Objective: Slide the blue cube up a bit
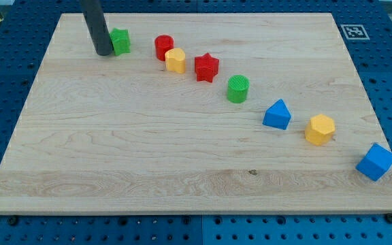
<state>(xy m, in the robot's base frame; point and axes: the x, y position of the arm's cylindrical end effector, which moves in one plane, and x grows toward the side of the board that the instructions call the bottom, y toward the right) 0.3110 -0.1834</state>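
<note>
My tip (104, 52) is seen at the view's upper left of the counter (148, 170), set against the left side of the green star. No gripper is fitted, so no jaw state can be told. Rightward, a diagonal row is formed: a red cylinder (163, 46) touching a yellow block (175, 60), a red star (207, 67), a green cylinder (237, 89), a blue triangular block (277, 114), a yellow hexagonal block (319, 129). The blue cube (376, 162) is found at the lower right edge, well apart from the tip.
</note>
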